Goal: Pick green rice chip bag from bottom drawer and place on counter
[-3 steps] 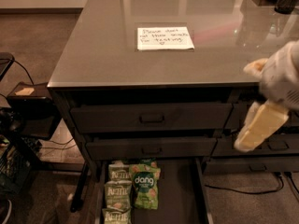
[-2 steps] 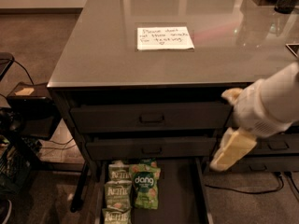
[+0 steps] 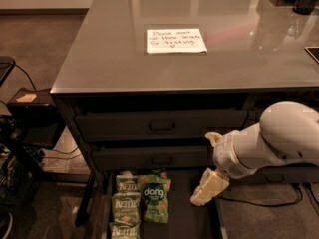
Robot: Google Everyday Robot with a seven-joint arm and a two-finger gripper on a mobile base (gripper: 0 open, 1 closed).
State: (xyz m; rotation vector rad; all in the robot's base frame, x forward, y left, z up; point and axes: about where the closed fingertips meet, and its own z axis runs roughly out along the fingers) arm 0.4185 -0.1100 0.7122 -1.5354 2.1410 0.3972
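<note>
Descending leftward from the right edge of the view, the white arm has brought its cream-coloured tool [image 3: 203,193] down past the desk [image 3: 99,59] front. The tool now hangs over the right part of the open bottom drawer [image 3: 187,223]; a second ago it sat higher, level with the two closed handled drawers [image 3: 162,126]. The tool is apart. The green rice chip bag [image 3: 153,199] lies flat on the drawer floor, logo up, unmoved across the interval. It overlaps the column of paler Kettle bags [image 3: 125,203] on its left and is clear of the tool, which is near on its right. The handwritten note [image 3: 175,40] rests on the glossy desk top. Judged from this, the approach is under way and no grasp exists yet. The next move calls for a further shift left and down onto the green bag alone, avoiding its neighbours.
</note>
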